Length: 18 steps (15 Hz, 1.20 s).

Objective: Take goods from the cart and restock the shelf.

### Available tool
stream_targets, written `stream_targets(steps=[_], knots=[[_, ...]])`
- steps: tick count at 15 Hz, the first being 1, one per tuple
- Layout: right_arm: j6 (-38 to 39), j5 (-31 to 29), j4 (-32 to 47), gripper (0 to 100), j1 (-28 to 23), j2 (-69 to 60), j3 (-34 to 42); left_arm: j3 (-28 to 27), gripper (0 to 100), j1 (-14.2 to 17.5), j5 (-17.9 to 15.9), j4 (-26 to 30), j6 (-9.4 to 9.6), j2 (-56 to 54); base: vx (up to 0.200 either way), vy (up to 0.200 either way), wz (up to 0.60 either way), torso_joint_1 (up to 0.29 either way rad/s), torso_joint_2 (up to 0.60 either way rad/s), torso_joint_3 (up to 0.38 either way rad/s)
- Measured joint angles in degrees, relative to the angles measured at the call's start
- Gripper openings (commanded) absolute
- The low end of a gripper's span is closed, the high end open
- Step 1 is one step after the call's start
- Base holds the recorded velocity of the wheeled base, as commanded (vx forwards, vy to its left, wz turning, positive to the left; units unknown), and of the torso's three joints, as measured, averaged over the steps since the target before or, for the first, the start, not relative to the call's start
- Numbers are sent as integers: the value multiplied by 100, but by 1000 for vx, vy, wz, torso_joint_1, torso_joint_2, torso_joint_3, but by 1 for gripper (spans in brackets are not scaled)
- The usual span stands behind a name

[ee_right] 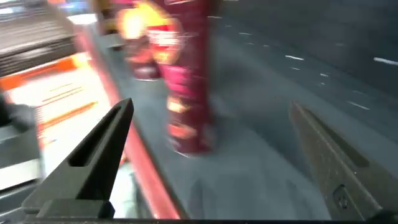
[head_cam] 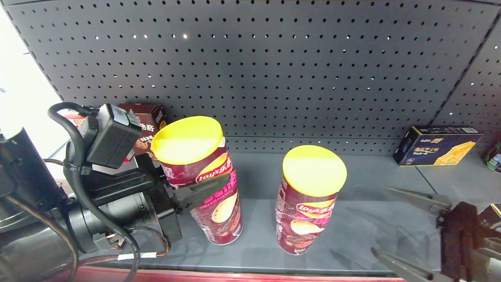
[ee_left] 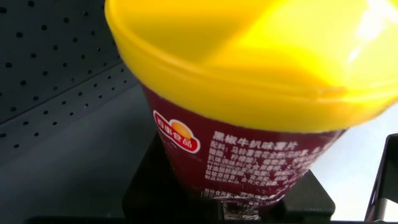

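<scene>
Yellow-lidded chip can clamped between left fingers, standing on shelf

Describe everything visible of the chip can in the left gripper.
The chip can is a tall maroon tube with printed chip pictures and a yellow plastic lid, shut. It stands roughly upright, base seemingly on the grey shelf, left of a matching can. The left gripper clamps its upper body.

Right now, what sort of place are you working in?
Probably a shop aisle: a shelf backed by pegboard, a chip can in the left gripper, a second chip can beside it, a blue snack box.
</scene>
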Motion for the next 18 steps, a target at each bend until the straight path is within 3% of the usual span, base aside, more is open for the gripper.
stream_targets(steps=[4, 9, 11, 14, 18], knots=[[129, -950, 1948, 100, -818, -1965, -128, 30, 0, 4, -11, 6, 0, -99, 0, 0, 0, 0, 0, 0], [180, -2253, 5154, 100, -1251, -4815, -216, 141, 0, 17, -9, 4, 0, -293, 0, 0, 0, 0, 0, 0], [189, -3133, 6142, 100, -1329, -5720, -144, 246, 0, 17, -11, 1, 4, -396, 0, 0, 0, 0, 0, 0], [224, -3686, 6212, 100, -1290, -6476, 492, 401, 0, 15, -16, 0, 11, -538, 0, 0, 0, 0, 0, 0], [463, -3443, 6179, 100, -1254, -6784, 807, 500, 0, 15, -22, -2, 11, -645, 0, 0, 0, 0, 0, 0]])
